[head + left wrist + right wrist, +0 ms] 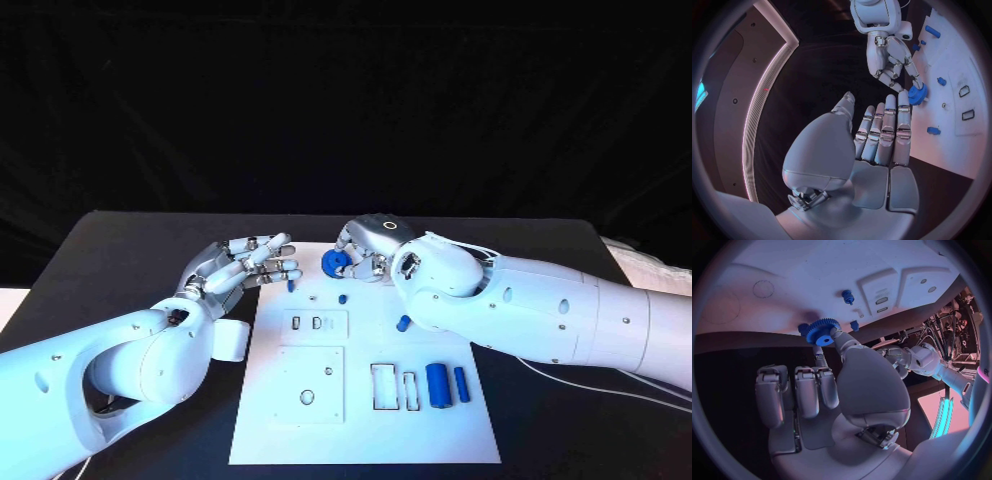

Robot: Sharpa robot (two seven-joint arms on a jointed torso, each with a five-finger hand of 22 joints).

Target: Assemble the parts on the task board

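Evidently pinching blue gear [822, 332] in right hand [378, 243] above task board [289, 420] for seating; left hand [242, 262] spread, empty, clear.

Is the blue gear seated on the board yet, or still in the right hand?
In the hand. The right hand pinches the blue gear at the task board's far edge; it does not touch the board.
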